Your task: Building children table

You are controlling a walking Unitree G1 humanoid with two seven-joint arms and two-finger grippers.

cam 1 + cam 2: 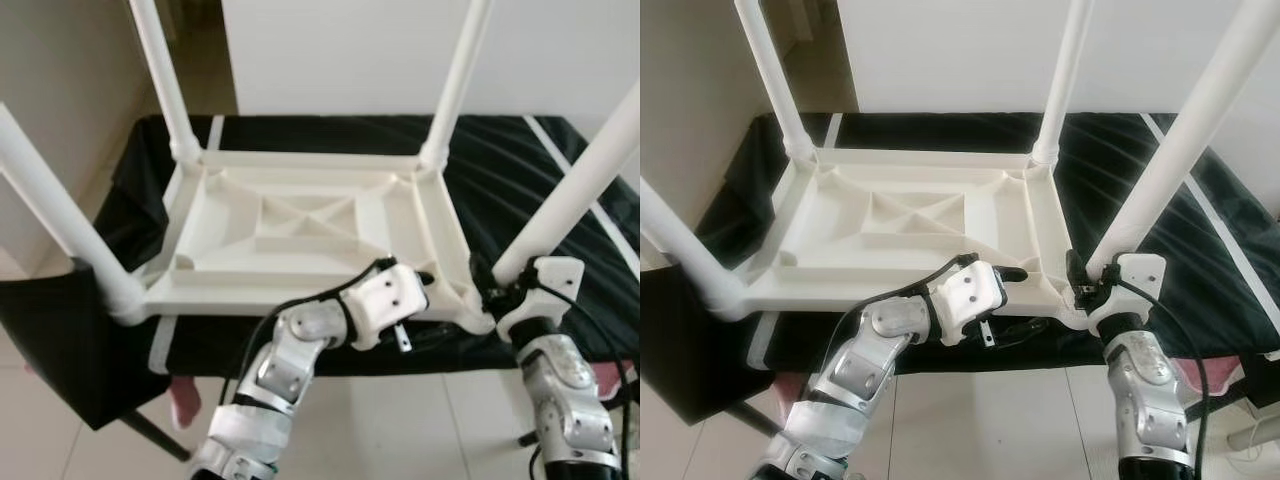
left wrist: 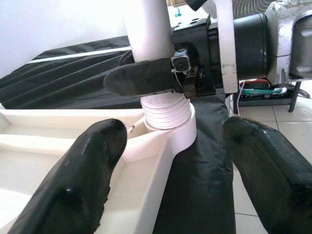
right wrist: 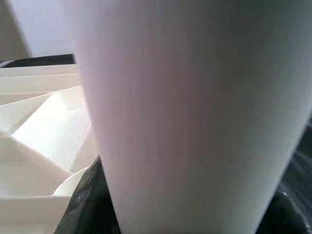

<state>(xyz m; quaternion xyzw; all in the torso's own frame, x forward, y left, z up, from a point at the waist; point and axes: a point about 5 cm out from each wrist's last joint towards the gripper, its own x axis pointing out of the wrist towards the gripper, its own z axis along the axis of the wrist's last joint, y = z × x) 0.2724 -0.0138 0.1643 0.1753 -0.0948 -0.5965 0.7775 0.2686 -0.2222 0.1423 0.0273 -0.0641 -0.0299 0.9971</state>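
A white children's table (image 1: 300,225) lies upside down on a black cloth, with its legs pointing up. The near right leg (image 1: 580,180) stands in its corner socket (image 2: 170,131), where its threaded end shows. My right gripper (image 1: 1080,280) is shut on this leg just above the socket; one of its fingers (image 2: 141,78) wraps the leg in the left wrist view. My left gripper (image 1: 420,275) is open over the table's near right rim, a little short of that socket, holding nothing. In the right wrist view the leg (image 3: 185,112) is very close.
Other legs stand at the far left (image 1: 165,80), far right (image 1: 455,80) and near left (image 1: 60,220). The black cloth (image 1: 520,170) covers a low surface against a white wall (image 1: 350,50). A dark object (image 1: 60,340) sits at the left on the tiled floor (image 1: 400,420).
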